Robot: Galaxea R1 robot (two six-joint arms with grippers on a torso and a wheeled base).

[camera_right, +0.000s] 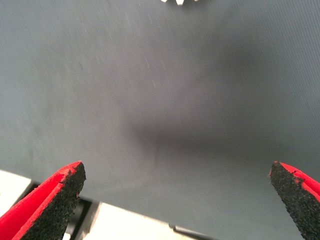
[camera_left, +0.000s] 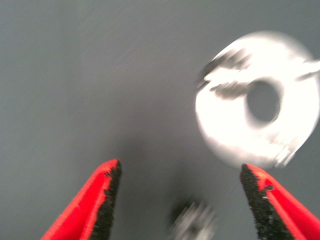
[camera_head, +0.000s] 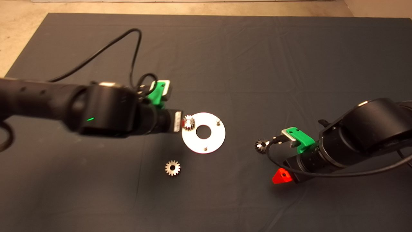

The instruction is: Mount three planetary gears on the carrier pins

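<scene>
The left gripper (camera_left: pixel 180 200), its red fingers (camera_left: pixel 95 200) half open and empty, hovers beside the flat round silvery-white plate (camera_head: pixel 212 143). One small toothed metal gear (camera_head: pixel 189 122) apparently sits on a pin there. The right gripper (camera_right: pixel 175 200) is wide open.

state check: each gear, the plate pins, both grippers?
Gear on plate: on the plate's left pin, beside the left gripper.
Gear on mat: flat, loose, below the plate.
Gear by right arm: loose on mat.
Carrier plate: flat on mat.
Upper pin: bare.
Lower pin: bare.
Left gripper: open, empty.
Right gripper: open, empty.
</scene>
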